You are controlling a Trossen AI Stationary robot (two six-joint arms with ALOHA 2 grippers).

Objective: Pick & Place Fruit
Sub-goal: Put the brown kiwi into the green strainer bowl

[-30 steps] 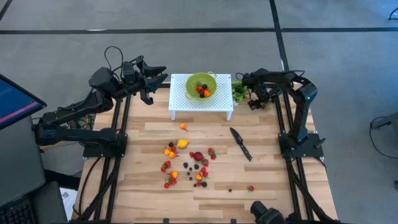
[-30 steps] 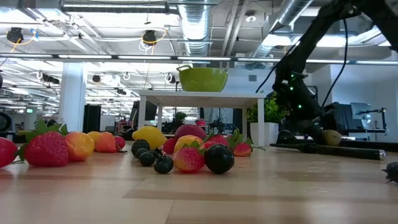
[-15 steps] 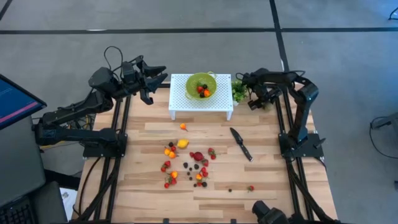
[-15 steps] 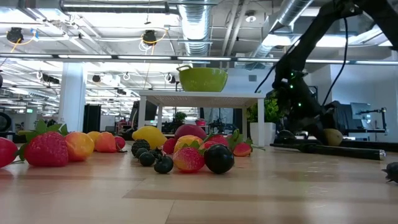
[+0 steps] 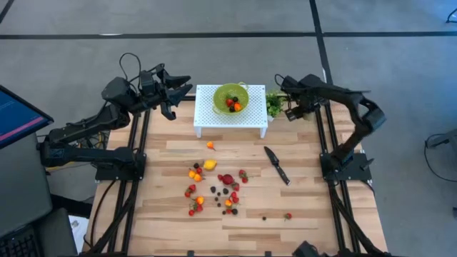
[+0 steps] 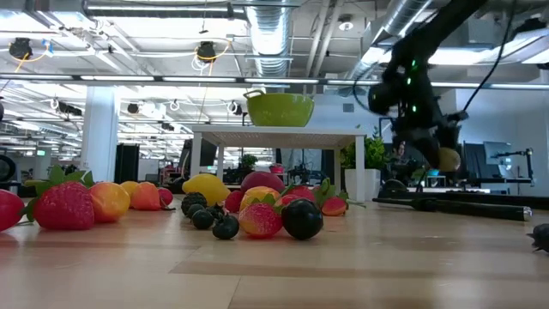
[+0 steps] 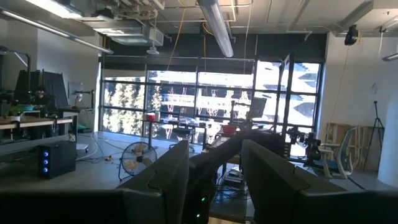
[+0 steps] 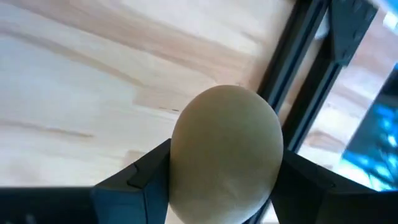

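My right gripper (image 5: 291, 113) hangs above the table's far right corner, beside the small green plant (image 5: 274, 106), shut on a brown-green egg-shaped fruit (image 8: 227, 146). The low view shows that fruit (image 6: 449, 159) in the air. Several tiny red, orange, yellow and dark fruits (image 5: 214, 182) lie scattered on the wooden table's middle. A green bowl (image 5: 230, 96) with a few fruits in it stands on a white stand (image 5: 214, 121) at the far edge. My left gripper (image 5: 184, 89) waits raised left of the stand, open (image 7: 214, 180) and holding nothing. My right gripper pinches the brown-green fruit between its two fingers, one on each of its rounded sides (image 8: 180, 158). The fingers come from above, pointing steeply down. The fruit is lifted clear of the table.
A black knife (image 5: 277, 164) lies on the table right of the scattered fruit. The plant stands at the stand's right end, close to my right gripper. Bare wood lies along the table's left side and near edge.
My right gripper has risen from the table's far right corner, taking the brown-green fruit with it. The fruit, which lay on the wood a second ago, now hangs clear above it.
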